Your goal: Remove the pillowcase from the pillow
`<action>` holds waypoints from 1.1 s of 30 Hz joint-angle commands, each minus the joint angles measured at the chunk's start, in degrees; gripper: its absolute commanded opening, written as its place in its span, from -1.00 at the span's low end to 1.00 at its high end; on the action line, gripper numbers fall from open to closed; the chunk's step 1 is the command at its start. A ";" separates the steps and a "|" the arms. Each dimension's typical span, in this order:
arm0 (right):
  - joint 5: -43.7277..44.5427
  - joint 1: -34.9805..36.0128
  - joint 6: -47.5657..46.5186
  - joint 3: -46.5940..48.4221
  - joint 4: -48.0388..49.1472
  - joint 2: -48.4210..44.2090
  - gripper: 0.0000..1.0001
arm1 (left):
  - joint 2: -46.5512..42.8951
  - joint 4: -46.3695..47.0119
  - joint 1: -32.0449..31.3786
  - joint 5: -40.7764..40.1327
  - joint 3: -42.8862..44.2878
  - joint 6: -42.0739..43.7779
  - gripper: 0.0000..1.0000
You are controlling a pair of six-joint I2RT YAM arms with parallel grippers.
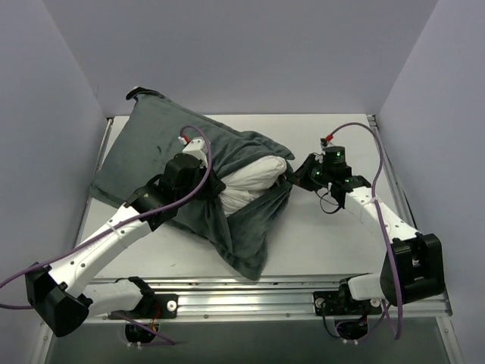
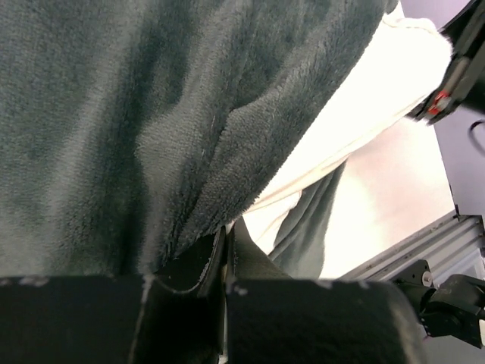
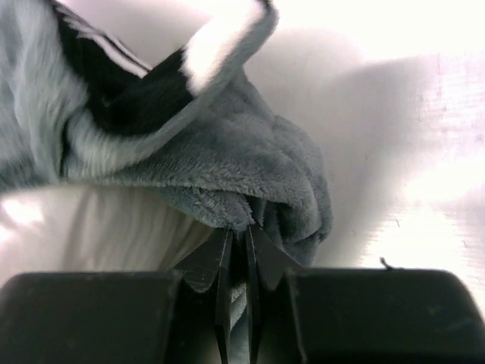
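Currently pinching pillowcase (image 1: 155, 148) fabric with left gripper (image 2: 226, 236) and right gripper (image 3: 239, 240), both clamped shut on it; partly enclosing pillow (image 1: 254, 180) at frame centre.

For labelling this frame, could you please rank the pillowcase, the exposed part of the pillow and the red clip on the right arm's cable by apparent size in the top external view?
Largest: pillowcase.
Middle: exposed part of the pillow.
Smallest: red clip, clearly tiny.
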 commanded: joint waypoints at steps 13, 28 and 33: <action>13.87 6.71 -17.61 -1.89 -13.55 -18.34 -0.34 | 20.49 3.57 2.94 2.32 20.26 5.25 -0.95; 17.03 34.93 -30.07 -2.67 -0.46 -19.14 0.41 | 16.54 2.86 3.02 3.73 15.16 7.54 -0.95; 15.63 40.99 -34.29 0.23 1.83 -10.62 0.42 | 16.97 1.98 3.02 4.70 16.39 8.68 -0.95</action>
